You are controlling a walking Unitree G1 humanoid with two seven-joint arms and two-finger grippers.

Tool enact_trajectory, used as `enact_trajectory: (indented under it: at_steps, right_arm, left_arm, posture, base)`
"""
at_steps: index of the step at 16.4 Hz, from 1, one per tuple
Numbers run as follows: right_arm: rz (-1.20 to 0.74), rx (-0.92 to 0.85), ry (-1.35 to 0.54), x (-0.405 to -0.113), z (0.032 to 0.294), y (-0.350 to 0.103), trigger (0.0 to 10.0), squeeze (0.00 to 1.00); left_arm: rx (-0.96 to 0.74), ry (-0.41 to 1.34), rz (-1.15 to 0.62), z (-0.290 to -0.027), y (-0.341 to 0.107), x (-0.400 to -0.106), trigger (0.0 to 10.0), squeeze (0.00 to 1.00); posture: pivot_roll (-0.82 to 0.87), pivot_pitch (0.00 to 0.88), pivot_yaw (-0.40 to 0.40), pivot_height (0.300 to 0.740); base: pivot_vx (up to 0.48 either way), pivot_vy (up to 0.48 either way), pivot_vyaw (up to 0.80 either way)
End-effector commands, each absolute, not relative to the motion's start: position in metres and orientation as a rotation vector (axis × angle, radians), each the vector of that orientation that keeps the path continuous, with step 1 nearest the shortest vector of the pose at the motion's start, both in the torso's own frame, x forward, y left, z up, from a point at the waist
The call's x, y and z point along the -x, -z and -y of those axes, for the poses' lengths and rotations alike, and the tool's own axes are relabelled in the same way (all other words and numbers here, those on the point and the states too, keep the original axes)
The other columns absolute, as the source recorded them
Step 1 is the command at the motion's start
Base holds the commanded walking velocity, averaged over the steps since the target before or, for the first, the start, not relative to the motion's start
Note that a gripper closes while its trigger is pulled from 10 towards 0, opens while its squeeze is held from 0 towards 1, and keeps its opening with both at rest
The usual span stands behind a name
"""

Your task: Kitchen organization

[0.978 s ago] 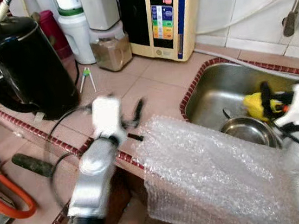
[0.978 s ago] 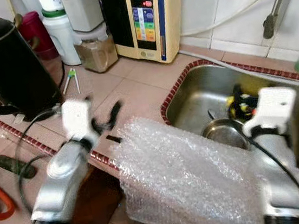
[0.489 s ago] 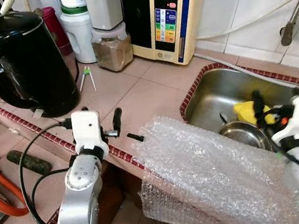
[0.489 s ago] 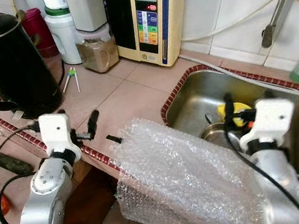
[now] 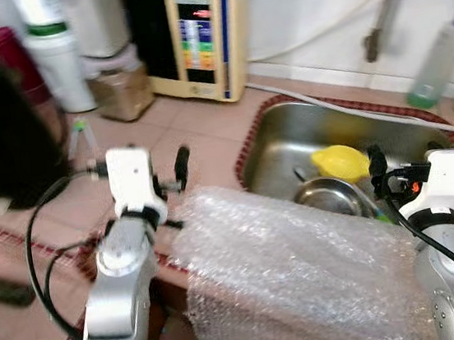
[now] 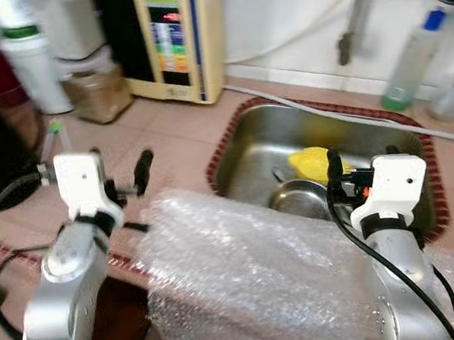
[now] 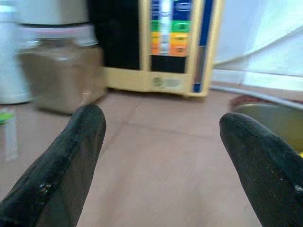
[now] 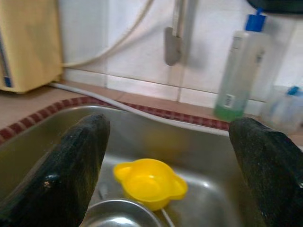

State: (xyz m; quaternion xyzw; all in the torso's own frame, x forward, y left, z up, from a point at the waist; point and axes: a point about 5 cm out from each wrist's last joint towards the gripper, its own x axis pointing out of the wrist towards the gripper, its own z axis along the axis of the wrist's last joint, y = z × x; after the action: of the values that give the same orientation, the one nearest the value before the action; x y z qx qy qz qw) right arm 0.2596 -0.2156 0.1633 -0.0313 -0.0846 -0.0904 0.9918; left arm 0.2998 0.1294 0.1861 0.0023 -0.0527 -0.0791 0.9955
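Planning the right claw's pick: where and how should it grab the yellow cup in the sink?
Probably best by the rim. The yellow cup sits upright and open-topped in the sink, behind the steel bowl. Coming from above, put one finger inside and one outside the wall, between its two small side ears. The right claw is open and already faces it.

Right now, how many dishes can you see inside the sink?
2. A yellow bowl lies toward the back of the sink, and a steel bowl sits just in front of it. The bubble wrap may hide more.
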Motion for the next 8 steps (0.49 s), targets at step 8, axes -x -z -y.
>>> enact_trajectory:
  at_steps: [8]
  right_arm:
    - [0.190, 0.048, 0.183, -0.2609, 0.2048, -0.1663, 10.0, 0.00]
  left_arm:
    - [-0.055, 0.212, 0.122, -0.1224, -0.1965, -0.3076, 10.0, 0.00]
  posture:
    - [0.00, 0.039, 0.023, 0.740]
  base:
    - [0.000, 0.000, -0.59]
